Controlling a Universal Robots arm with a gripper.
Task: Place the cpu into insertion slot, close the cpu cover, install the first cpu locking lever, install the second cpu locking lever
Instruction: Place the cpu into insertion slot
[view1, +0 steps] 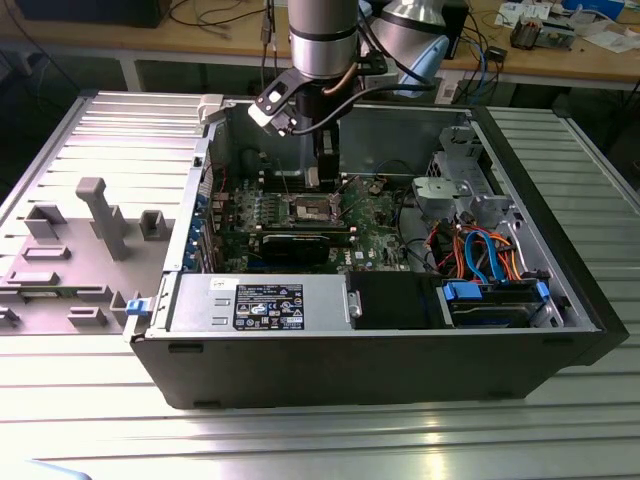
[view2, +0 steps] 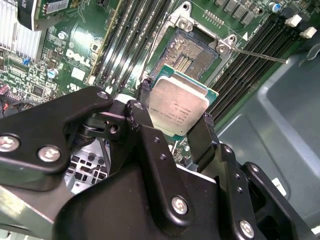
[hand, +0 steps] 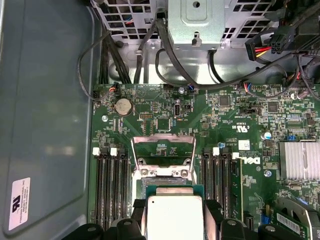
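Currently the cpu (view2: 179, 107) is gripped by its edges between the fingers (view2: 206, 137), close above the insertion slot (view2: 187, 50). The cpu cover (hand: 163, 136) is swung open, so the slot is left exposed.

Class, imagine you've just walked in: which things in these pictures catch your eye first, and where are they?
The silver chip, clamped in the black gripper, is held close to the open socket on the green board. In the exterior view, the arm reaches down into an opened computer case lying on a ribbed metal table.
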